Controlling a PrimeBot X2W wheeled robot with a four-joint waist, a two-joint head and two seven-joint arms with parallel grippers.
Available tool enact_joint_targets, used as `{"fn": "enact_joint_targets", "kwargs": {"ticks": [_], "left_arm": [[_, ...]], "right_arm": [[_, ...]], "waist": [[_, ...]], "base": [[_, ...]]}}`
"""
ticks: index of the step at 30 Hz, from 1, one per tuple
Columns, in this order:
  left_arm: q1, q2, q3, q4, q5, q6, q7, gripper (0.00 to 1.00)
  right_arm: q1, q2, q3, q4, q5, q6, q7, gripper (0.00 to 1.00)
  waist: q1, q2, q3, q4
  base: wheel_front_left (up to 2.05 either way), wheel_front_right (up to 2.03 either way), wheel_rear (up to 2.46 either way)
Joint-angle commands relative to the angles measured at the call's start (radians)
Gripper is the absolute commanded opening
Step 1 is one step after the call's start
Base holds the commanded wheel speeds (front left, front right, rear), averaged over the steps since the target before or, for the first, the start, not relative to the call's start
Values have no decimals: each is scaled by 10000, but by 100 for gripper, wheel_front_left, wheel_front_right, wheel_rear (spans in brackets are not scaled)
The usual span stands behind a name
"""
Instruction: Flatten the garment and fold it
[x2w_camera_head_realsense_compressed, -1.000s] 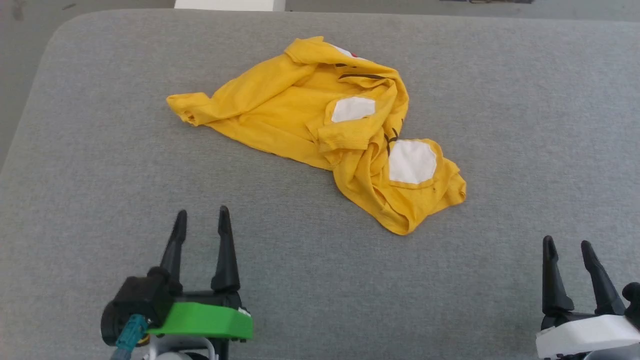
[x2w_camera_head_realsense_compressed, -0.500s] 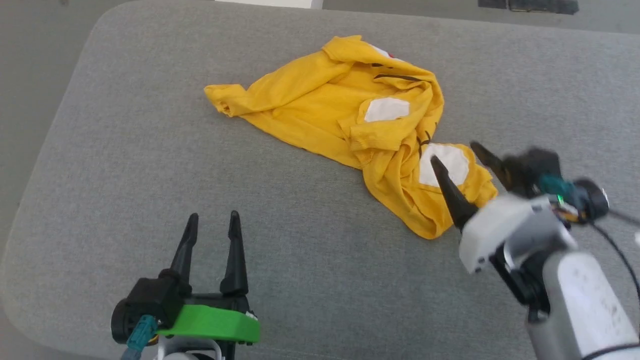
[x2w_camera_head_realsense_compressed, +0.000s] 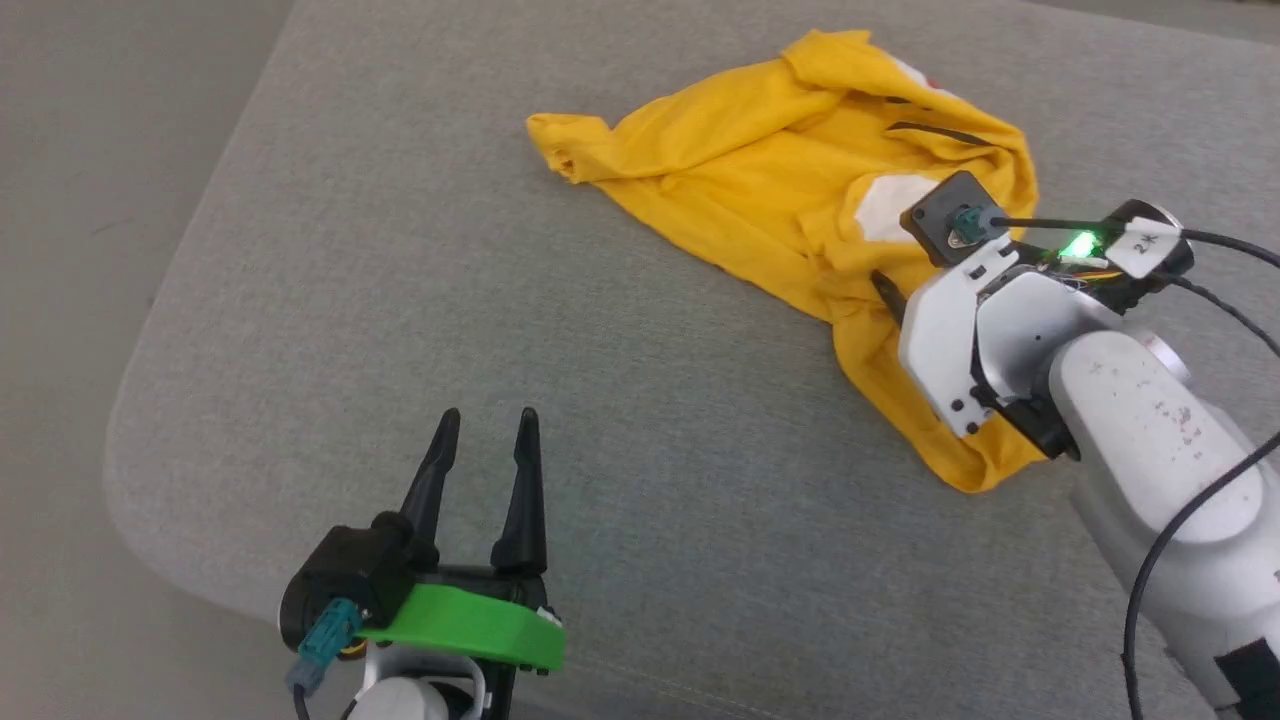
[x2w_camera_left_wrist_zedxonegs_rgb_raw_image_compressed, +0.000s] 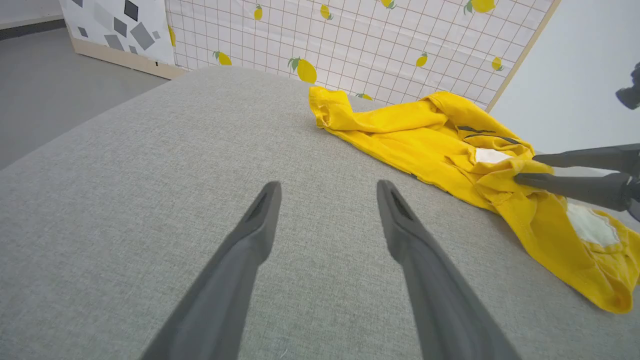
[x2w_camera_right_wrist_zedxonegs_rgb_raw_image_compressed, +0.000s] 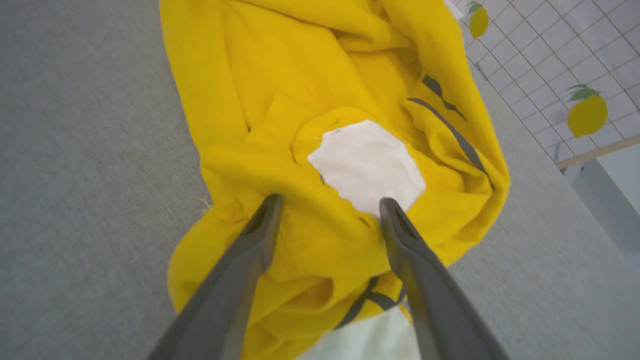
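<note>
Right gripper (x2w_camera_right_wrist_zedxonegs_rgb_raw_image_compressed: 330, 202), jaws spread over the crumpled garment (x2w_camera_head_realsense_compressed: 760, 200), poised, we judge, to pinch a fold; left gripper (x2w_camera_head_realsense_compressed: 488, 420) open, waiting aside.

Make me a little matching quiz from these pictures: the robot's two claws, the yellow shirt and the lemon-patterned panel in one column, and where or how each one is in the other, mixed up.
Things:
1. left gripper
2. right gripper
3. garment
4. lemon-print panel

Places or states:
A. crumpled, not yet flattened, on the grey cushion
B. open, fingers reaching onto the yellow cloth
C. upright beyond the cushion's far edge
D. open over bare grey fabric, apart from the shirt

Pairs: 1-D, 2-B, 3-A, 4-C.
</note>
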Motion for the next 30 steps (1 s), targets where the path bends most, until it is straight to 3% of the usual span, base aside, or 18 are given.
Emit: {"fn": "enact_joint_targets", "kwargs": {"ticks": [1, 2, 9, 13, 19, 23, 27, 29, 30], "left_arm": [[-304, -50, -115, 40, -160, 110, -41, 100], [-328, -51, -132, 42, -184, 137, -41, 100], [-203, -52, -18, 133, -179, 236, -41, 100], [-56, -52, 76, 168, -84, 203, -41, 100], [417, -52, 252, 230, 34, 175, -41, 100], [768, -52, 379, 223, 122, 110, -41, 100], [914, -52, 443, 236, 177, 23, -41, 100], [945, -52, 451, 251, 196, -10, -41, 100], [954, -52, 444, 271, 207, -33, -41, 100]], "right_arm": [[-498, -175, 172, 685, 32, -17, -70, 39], [-619, -175, 130, 823, 40, -17, -231, 0], [-934, 8, -238, 1092, 391, -17, -1181, 0], [-936, 138, -1137, 880, 912, -17, -1726, 0], [262, -296, -4146, -282, 1341, -17, -2182, 0], [2484, -367, -7071, -1782, 1144, -17, -1814, 0], [4890, 206, -9486, -3020, 755, -17, -1448, 0], [5709, 710, -10207, -3307, 696, -17, -1364, 0], [5954, 908, -10402, -3356, 649, -17, -1356, 10]], "waist": [[0, 0, 372, 471], [0, 0, 385, 490], [0, 0, 40, 125], [0, 0, -441, -305], [0, 0, -1130, -858], [0, 0, -1330, -1125], [0, 0, -1349, -1234], [0, 0, -1338, -1289], [0, 0, -1340, -1316]], "base": [[0, 0, 0], [0, 0, 0], [0, 0, 0], [0, 0, 0], [0, 0, 0], [0, 0, 0], [0, 0, 0], [0, 0, 0], [0, 0, 0]]}}
